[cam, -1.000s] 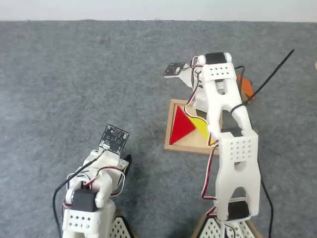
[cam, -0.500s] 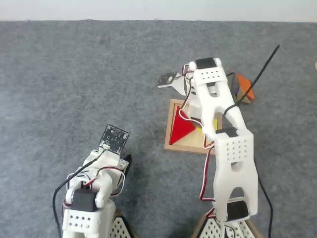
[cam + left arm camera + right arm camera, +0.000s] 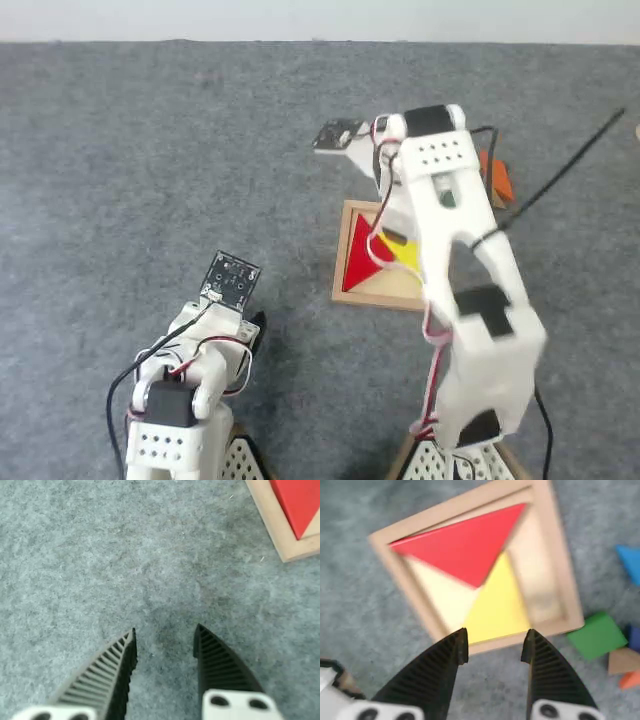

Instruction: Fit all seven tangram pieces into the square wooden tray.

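High view: we find the square wooden tray (image 3: 340,282) right of centre, with a red triangle (image 3: 362,255) and a yellow triangle (image 3: 405,254) seated in it. We judge two of seven pieces placed and five outstanding. An orange piece (image 3: 500,182) lies on the carpet (image 3: 150,150), upper right of the tray.

Left wrist view: the left gripper (image 3: 165,635) hangs over carpet, jaws parted and empty.

Right wrist view: the right gripper (image 3: 495,637) is spread and empty at the tray's edge. This view adds a green piece (image 3: 596,635) and a blue piece (image 3: 630,562) outside the tray, which the arm hides in the high view.
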`<action>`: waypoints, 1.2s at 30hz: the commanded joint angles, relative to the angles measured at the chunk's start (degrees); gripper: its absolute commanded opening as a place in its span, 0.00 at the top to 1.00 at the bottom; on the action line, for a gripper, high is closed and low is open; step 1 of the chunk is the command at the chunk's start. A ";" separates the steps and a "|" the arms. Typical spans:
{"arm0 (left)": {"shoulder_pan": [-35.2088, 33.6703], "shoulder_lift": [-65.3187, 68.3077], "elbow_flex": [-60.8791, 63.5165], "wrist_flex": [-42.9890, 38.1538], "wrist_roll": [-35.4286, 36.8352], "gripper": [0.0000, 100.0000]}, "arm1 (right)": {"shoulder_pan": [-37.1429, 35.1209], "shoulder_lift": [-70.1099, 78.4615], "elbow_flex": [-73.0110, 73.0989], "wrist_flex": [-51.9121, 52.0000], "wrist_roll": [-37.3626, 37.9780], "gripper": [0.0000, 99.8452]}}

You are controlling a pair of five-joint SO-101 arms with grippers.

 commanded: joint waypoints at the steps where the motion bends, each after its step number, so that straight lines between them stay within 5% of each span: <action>1: 0.09 -1.14 -0.75 0.35 0.44 0.82 | -0.92 -14.64 21.10 -12.53 -0.97 0.81; 6: 0.09 -1.14 -0.75 0.35 0.44 0.82 | -0.40 -14.64 35.34 -30.46 -3.34 0.81; 15: 0.09 -1.14 -0.75 0.35 0.44 0.82 | 3.30 3.12 18.29 -27.30 -1.49 0.68; 23: 0.09 -1.14 -0.75 0.35 0.44 0.82 | 3.30 5.93 17.41 -25.45 1.93 0.68; 25: 0.09 -1.14 -0.75 0.35 0.44 0.82 | 3.38 6.90 18.81 -25.80 2.11 0.73; 28: 0.09 -1.14 -0.75 0.35 0.44 0.82 | 4.18 7.87 20.13 -27.12 2.02 0.95; 36: -0.09 -1.14 -0.75 0.35 0.44 0.82 | 7.78 -0.22 20.48 -25.19 2.02 0.96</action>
